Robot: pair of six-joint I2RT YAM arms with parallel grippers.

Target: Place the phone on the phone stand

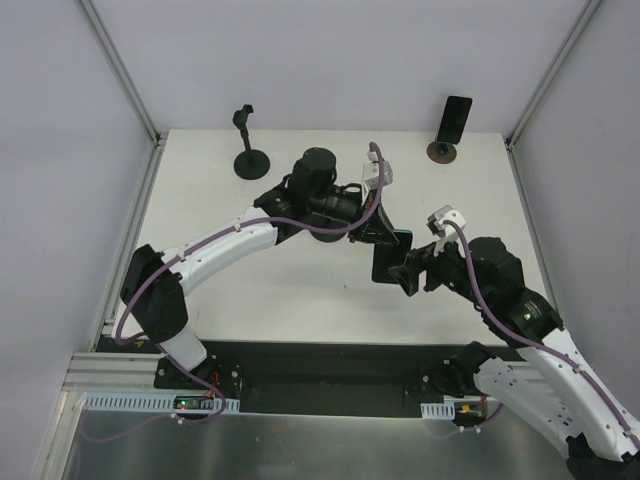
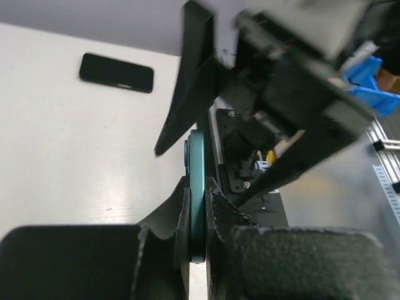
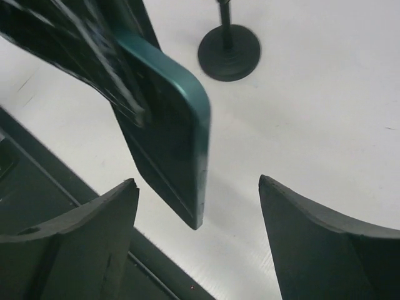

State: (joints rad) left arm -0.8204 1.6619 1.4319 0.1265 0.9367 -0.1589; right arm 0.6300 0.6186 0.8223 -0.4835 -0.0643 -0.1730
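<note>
left gripper (image 2: 197,187) pinches the teal phone (image 3: 169,137) across its flat faces, aloft over the table (image 1: 300,295); right gripper (image 3: 197,182) gapes just beside. we judge it stiff, slick, breakable: grip firmly near the middle.

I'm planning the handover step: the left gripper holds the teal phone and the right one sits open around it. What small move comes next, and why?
Probably close the right gripper on the teal phone. Its fingers stand open, touching nothing, while the left gripper is clamped on the phone's faces.
</note>
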